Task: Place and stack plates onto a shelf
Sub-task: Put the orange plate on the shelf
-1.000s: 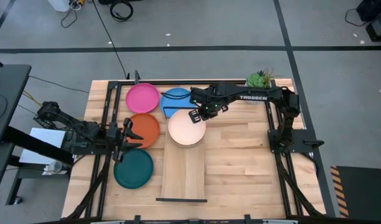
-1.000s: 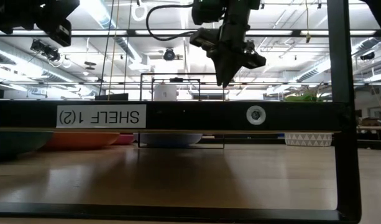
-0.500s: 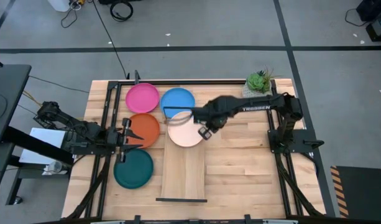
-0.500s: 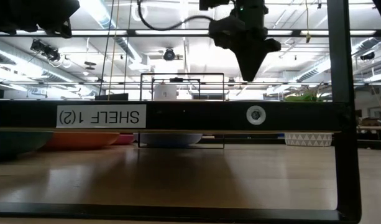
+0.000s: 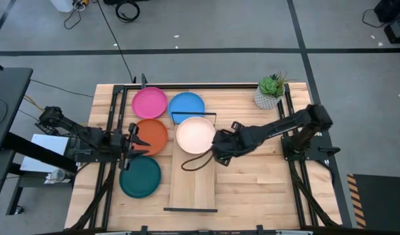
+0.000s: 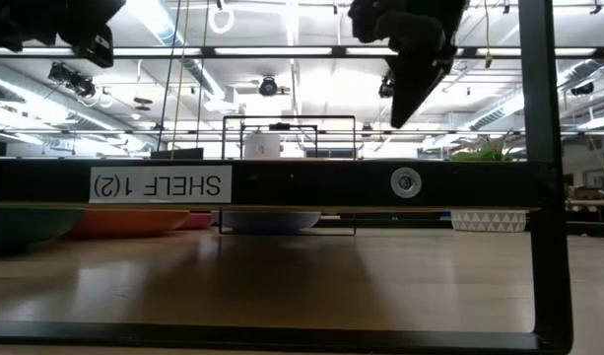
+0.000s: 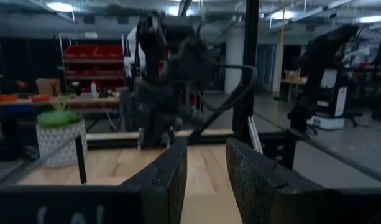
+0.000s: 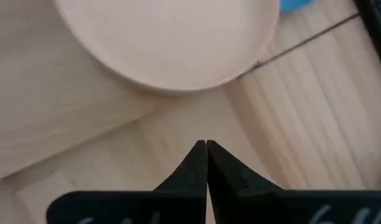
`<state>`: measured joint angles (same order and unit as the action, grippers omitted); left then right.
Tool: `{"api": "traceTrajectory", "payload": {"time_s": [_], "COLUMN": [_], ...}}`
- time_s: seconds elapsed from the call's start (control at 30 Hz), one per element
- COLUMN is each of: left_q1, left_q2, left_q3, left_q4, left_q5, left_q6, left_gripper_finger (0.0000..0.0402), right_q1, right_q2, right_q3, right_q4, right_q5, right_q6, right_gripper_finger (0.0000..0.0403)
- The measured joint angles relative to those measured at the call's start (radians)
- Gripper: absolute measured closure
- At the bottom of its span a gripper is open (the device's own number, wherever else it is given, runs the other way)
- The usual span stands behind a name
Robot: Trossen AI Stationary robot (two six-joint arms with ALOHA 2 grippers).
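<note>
A cream plate (image 5: 196, 134) (image 8: 168, 37) lies flat on the far end of the light-wood shelf (image 5: 193, 183), just inside its far black rail (image 5: 194, 114). Pink (image 5: 149, 102), orange (image 5: 152, 134) and teal (image 5: 140, 176) plates rest flat on the table left of the shelf, a blue one beyond its far end. My right gripper (image 5: 215, 150) (image 8: 207, 144) is shut and hovers off the cream plate's near-right rim, touching nothing. My left gripper (image 5: 131, 142) (image 7: 206, 155) waits open by the orange plate's left rim. The other plates are in view.
A potted green plant (image 5: 270, 90) stands at the table's far right corner. The shelf's near rail (image 5: 190, 209), labelled (image 6: 162, 183), crosses the low view. The near half of the shelf plank and the wood right of it (image 5: 252, 179) are bare. Black frame rails (image 5: 111, 130) run along the table's sides.
My right gripper has swung from above the blue and cream plates' far side toward the table's near edge and right, turning as it went. It now hangs off the cream plate's near-right rim. The cream plate stays on the shelf.
</note>
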<state>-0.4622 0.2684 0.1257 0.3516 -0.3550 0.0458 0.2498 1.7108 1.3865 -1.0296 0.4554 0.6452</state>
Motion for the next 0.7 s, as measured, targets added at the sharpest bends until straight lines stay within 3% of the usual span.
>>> {"api": "traceTrajectory", "payload": {"time_s": [0.17,0.4,0.57,0.7], "left_q1": [0.000,0.001,0.001,-0.020], "left_q2": [0.000,0.064,0.217,0.376], "left_q3": [0.000,0.007,0.074,0.128], "left_q4": [0.022,-0.080,-0.354,-0.437], "left_q5": [-0.057,-0.224,-0.153,-0.041], "left_q6": [-0.002,-0.165,-0.483,-0.677], "left_gripper_finger": [0.0283,0.0283,0.0283,0.0283], "right_q1": [0.008,-0.001,-0.009,0.019], "right_q2": [-0.116,-0.255,-0.307,-0.304], "right_q3": [-0.215,-0.481,-0.581,-0.653], "right_q4": [0.279,0.623,0.737,0.846], "right_q5": [0.028,0.275,0.281,0.286], "right_q6": [-0.152,-0.414,-0.290,-0.244], "right_gripper_finger": [0.0383,0.0381,0.0381,0.0381]}}
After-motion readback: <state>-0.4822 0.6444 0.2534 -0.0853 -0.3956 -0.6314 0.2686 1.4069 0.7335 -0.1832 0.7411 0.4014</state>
